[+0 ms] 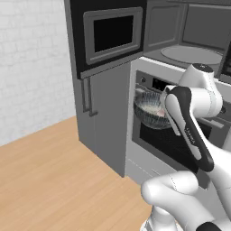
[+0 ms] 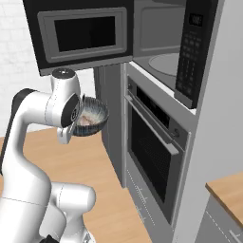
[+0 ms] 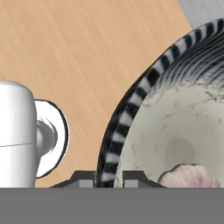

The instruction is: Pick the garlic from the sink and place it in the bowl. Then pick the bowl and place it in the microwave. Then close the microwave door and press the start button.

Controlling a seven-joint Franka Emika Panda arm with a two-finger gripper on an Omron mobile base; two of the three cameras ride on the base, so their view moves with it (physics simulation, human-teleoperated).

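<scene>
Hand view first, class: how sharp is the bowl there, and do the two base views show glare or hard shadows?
Hand view: the bowl is crisp, its striped rim cut off by the frame, the garlic slightly soft. Left base view: flat, even light, no glare on the microwave door. Right base view: the same, only faint shading.

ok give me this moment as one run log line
phase: carrying to microwave | gripper: shut on rim of streaky dark grey-blue bowl | whitish-pink garlic bulb: inside bowl | black microwave door: open | bowl: in air, in front of oven
</scene>
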